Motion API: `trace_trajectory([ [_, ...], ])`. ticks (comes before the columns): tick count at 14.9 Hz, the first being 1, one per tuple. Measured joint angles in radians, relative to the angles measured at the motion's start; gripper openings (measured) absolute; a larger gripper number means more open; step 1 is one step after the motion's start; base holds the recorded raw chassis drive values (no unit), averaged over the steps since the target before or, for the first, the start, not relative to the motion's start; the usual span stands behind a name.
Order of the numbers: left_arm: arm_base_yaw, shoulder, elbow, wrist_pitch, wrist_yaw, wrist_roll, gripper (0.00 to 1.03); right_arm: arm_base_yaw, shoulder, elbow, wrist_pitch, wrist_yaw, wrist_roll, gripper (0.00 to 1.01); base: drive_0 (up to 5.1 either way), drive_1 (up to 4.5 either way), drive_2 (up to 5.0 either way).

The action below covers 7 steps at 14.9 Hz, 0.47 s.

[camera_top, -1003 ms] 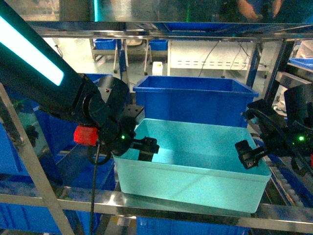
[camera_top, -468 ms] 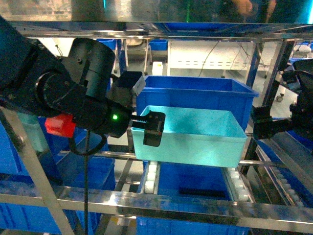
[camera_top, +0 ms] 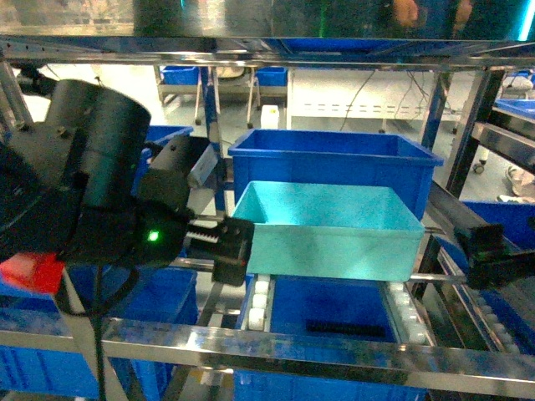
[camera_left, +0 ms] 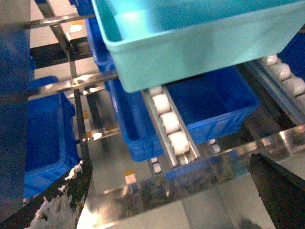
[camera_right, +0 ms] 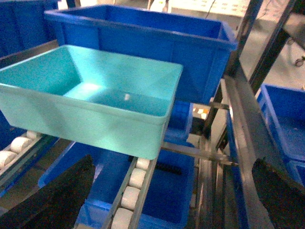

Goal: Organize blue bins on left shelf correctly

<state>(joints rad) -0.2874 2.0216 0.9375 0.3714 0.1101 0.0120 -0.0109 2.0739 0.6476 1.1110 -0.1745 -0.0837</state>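
We count one turquoise bin (camera_top: 334, 230) on the roller lanes, and one large dark blue bin (camera_top: 334, 163) directly behind it. A further dark blue bin (camera_top: 322, 322) sits on the level beneath, with others at the left and right edges too cropped to count. Two roller lanes (camera_right: 131, 191) show white rollers. Two robot arms (camera_top: 92, 200) are visible.

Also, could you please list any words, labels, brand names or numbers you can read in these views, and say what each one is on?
No text can be read in any view.
The light turquoise plastic bin has plain walls, with no label.
The dark blue plastic bin behind it shows no label either.
The stainless-steel roller shelf carries no visible sign.
The small white container far behind is too small and blurred to read.
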Motion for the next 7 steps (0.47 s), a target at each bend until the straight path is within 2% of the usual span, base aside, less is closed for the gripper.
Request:
trace_trajectory([
  [2, 0.023, -0.119, -0.213, 0.101, -0.021, -0.006, 0.98, -0.045, -0.105, -0.167, 0.139, -0.053, 0.007, 0.98, 0.0, 0.00, 0.0],
  [7, 0.053, -0.286, -0.386, 0.162, -0.050, -0.018, 0.98, -0.057, -0.209, -0.304, 0.168, -0.111, 0.006, 0.98, 0.0, 0.00, 0.0],
])
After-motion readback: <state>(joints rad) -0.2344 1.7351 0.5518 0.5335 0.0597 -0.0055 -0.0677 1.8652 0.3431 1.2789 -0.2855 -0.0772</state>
